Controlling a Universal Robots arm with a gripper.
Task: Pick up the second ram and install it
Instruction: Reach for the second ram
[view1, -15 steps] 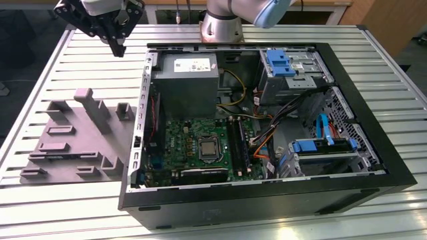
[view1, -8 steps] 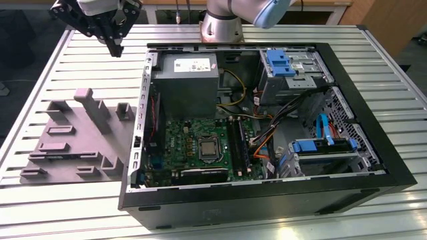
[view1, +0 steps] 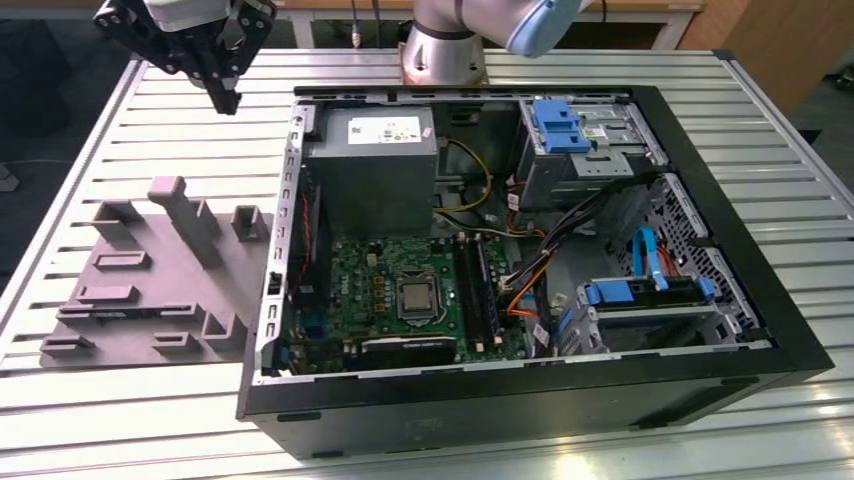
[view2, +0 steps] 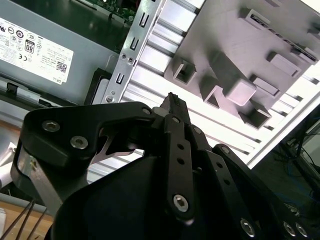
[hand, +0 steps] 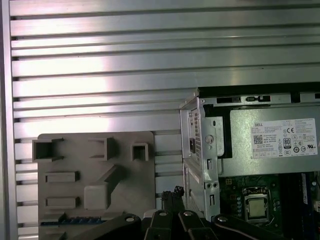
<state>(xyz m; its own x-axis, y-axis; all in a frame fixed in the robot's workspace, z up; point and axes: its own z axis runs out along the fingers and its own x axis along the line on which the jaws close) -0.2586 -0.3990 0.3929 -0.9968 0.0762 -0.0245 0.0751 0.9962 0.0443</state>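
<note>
My gripper hangs above the slatted table at the back of the exterior view's left, beyond the grey fixture block and outside the open computer case. Its black fingers meet at one tip in both wrist views, shut with nothing between them. A long thin dark strip lies in a groove along one edge of the fixture and looks like the second ram; the same strip shows in the exterior view. The long black memory slots run beside the processor on the green board.
A grey power supply fills the case's back corner nearest the gripper. Blue drive brackets and orange and black cables sit on the exterior view's right. The case's metal wall rises next to the fixture.
</note>
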